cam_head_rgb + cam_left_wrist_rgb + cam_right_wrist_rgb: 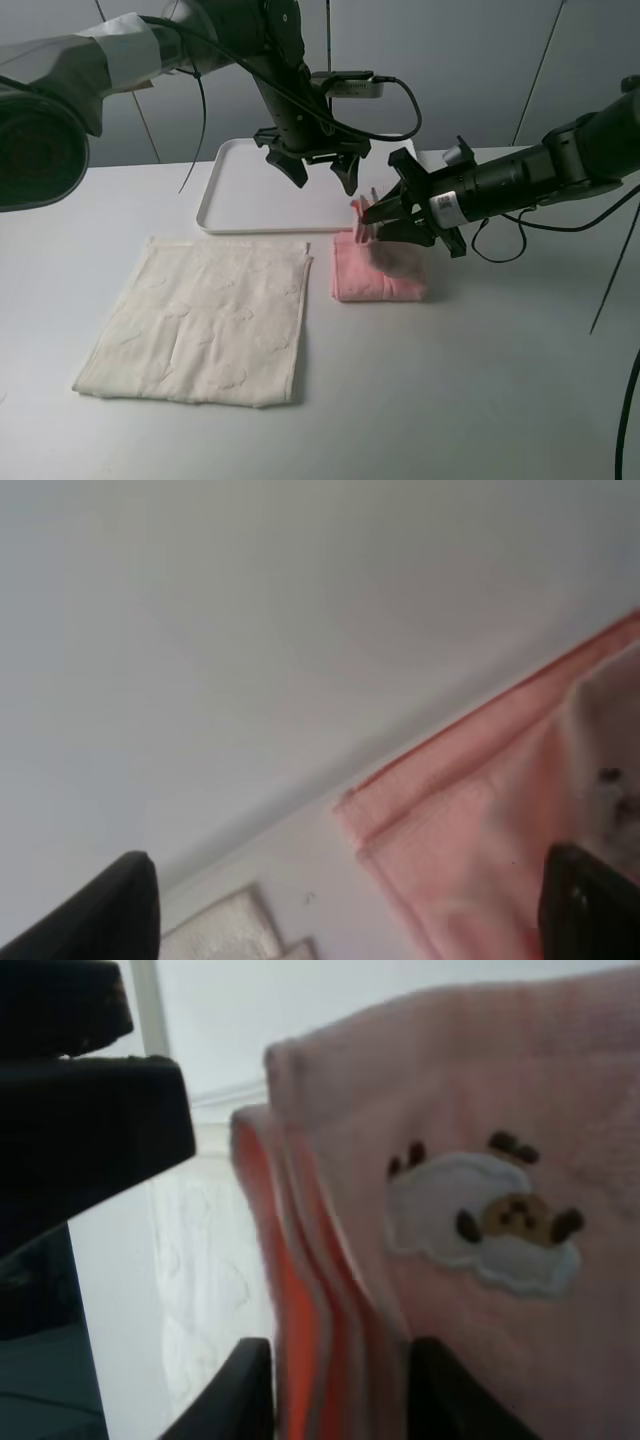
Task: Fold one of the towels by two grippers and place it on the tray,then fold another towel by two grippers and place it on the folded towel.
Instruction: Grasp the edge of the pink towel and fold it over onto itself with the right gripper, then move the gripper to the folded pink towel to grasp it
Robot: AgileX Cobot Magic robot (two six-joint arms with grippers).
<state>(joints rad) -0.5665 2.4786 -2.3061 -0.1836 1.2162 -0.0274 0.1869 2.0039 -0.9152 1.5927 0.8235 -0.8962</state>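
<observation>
On the surface (480, 380) the cream-white towel (200, 320) lies flat, near left. The tray (260, 190) waits far behind it. Your pink towel (380, 280) is a folded bundle just near the tray, not on it. Letting its raised edge fall seems next; carrying it over needs a firm pinch. Your left hand (324, 185) hangs apart above. Your right hand (368, 213) straddles its raised far edge; pinching or not, I cannot tell.

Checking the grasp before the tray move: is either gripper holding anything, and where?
Right gripper straddles the pink towel's raised folded edge; a firm pinch cannot be told. Left gripper open, empty.
</observation>
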